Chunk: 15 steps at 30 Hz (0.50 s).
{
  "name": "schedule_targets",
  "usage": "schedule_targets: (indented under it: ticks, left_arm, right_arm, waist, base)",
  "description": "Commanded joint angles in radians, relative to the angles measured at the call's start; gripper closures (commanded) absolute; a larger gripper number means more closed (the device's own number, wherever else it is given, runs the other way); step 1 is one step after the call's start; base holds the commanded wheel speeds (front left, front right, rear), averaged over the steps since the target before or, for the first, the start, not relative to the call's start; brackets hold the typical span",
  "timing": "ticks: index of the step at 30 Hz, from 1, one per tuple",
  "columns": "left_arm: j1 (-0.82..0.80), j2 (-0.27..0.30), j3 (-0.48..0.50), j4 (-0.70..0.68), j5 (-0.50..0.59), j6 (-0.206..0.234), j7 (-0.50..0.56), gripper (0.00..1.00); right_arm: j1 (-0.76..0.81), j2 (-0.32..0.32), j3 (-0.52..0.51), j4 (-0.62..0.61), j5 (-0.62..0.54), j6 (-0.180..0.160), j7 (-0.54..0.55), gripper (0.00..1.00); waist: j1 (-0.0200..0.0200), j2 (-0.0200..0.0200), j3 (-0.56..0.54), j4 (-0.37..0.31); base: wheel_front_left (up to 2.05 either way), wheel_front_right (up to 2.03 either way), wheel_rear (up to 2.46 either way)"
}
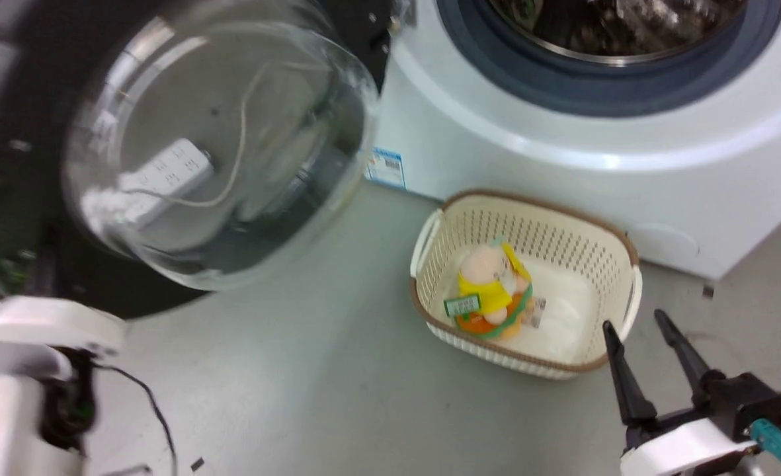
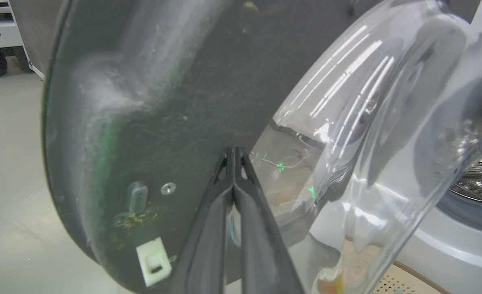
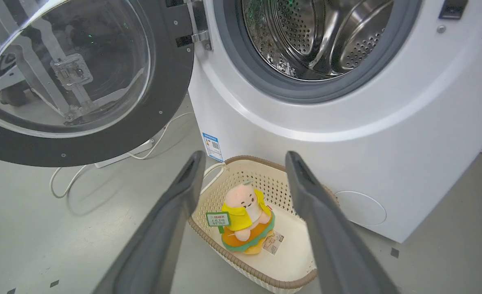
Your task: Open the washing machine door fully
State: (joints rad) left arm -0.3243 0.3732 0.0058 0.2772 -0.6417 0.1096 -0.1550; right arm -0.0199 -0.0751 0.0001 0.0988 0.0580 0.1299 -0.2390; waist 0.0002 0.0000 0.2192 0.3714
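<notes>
Grey floor (image 1: 311, 383), smooth, w/ a white cable lying on it. Washing machine (image 1: 562, 165) at 1 o'clock of head view, front-loader; steel drum (image 3: 314, 36) exposed, grey gasket (image 3: 241, 69) round the opening. Washing machine door (image 1: 6, 198) hangs swung out at 9 o'clock of the opening, on a metal hinge (image 3: 196, 24), inner side toward head cam; its glass bowl (image 1: 218, 152) bulges out, and a white power strip (image 1: 165, 175) shows through it. Blue label (image 1: 385, 167) low on the machine front at 7 o'clock of the opening. Cream basket (image 1: 549, 231) on the floor at 6 o'clock of the opening, just beside the machine front, plush toy (image 1: 493, 291) inside. Left gripper (image 2: 233, 153): fingers pressed together, nothing between them, tips at the door's dark inner face just beside the glass edge; contact can't be resolved. Right gripper (image 1: 633, 318) at 4 o'clock of head view: fingers spread wide, holding nothing, near the basket's rim, apart from door and machine.
</notes>
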Motion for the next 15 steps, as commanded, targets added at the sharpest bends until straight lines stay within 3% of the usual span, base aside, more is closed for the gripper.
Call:
schedule_targets:
  ticks: [1, 8, 15]
  left_arm:
    - [-0.024, 0.017, 0.015, 0.017, -0.006, -0.007, -0.011, 1.00]
    - [-0.134, 0.083, 0.091, 0.171, -0.049, -0.040, -0.048, 1.00]
    - [-0.190, 0.112, 0.123, 0.268, -0.060, -0.073, -0.081, 1.00]
  right_arm:
    - [-0.021, -0.011, -0.002, -0.010, -0.009, 0.001, 0.003, 0.00]
    - [-0.039, -0.029, -0.019, -0.038, -0.013, 0.001, 0.018, 0.00]
    - [-0.041, -0.028, -0.023, -0.049, -0.017, 0.001, 0.025, 0.00]
  waist:
    - [-0.0002, 0.0000, 0.043, -0.021]
    - [-0.0002, 0.0000, 0.100, -0.043]
    - [-0.0002, 0.0000, 0.111, -0.050]
  base:
    - [0.00, 0.00, 0.00]
    - [0.00, 0.00, 0.00]
    - [0.00, 0.00, 0.00]
